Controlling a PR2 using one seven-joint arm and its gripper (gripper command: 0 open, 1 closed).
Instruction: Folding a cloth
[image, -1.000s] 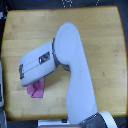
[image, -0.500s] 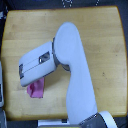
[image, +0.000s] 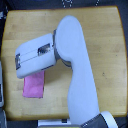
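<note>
The pink cloth lies flat on the wooden table, near its edge on the exterior view's left. My white arm reaches across the table from the lower right. Its boxy end section hangs just above the cloth's top edge and hides part of it. The gripper is at the left end of that section, above and slightly left of the cloth. Only dark blurred parts of it show, so the fingers cannot be made out. Whether they touch the cloth cannot be told.
The table's edges run along the top, the left and the right of the view. Dark objects sit beyond the far edge. A pale object lies off the table's left side. The arm's thick upper section crosses the table's middle.
A little more of the pink cloth shows below the arm's end than before. The arm itself has shifted toward the top of the view.
</note>
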